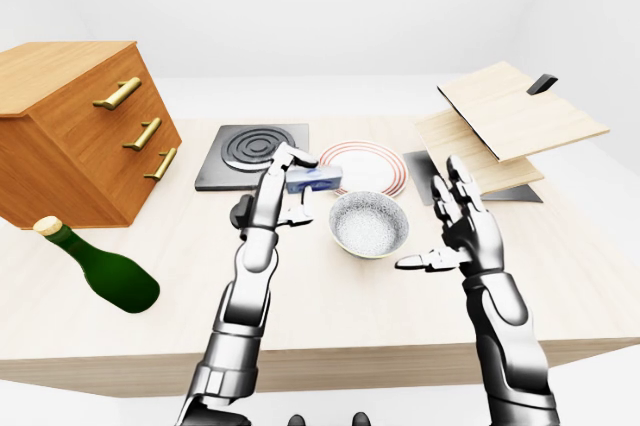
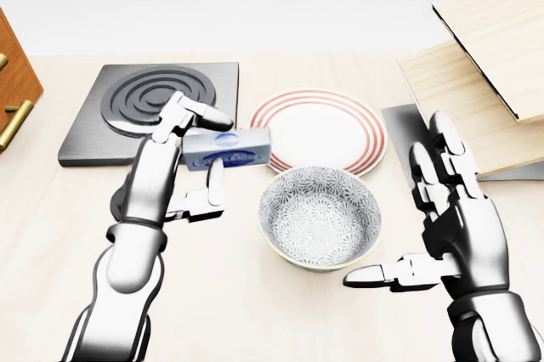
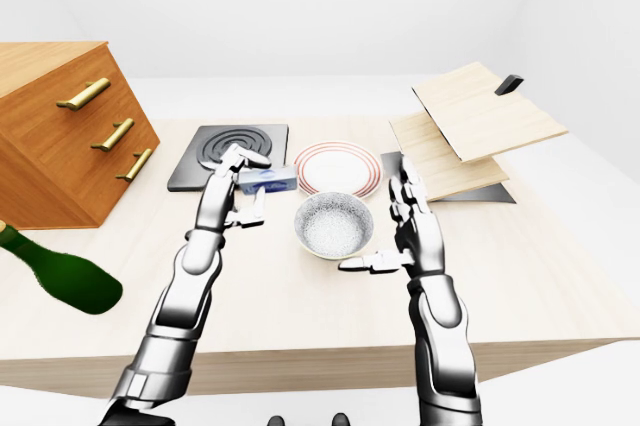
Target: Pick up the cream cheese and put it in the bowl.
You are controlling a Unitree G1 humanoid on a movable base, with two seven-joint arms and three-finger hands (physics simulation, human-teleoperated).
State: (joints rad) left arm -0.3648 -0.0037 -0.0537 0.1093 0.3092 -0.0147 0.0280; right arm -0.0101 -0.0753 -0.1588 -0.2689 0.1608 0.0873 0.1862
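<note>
The cream cheese point(image 2: 228, 149) is a small white and blue box. My left hand point(image 2: 202, 154) is shut on it and holds it above the table, just left of the bowl point(image 2: 320, 217). The bowl is grey-white with a speckled pattern and stands upright and empty in the middle of the head view. My right hand point(image 2: 416, 226) is open and empty, palm turned toward the bowl, just right of it, thumb point(image 2: 382, 275) pointing at its rim.
A red-rimmed white plate point(image 2: 365, 128) lies above the bowl. A black stove burner point(image 2: 153, 107) is at upper left. A wooden drawer cabinet point(image 1: 80, 131) and a standing green bottle point(image 1: 105, 271) are at left. Tilted wooden boards point(image 1: 510, 121) are at right.
</note>
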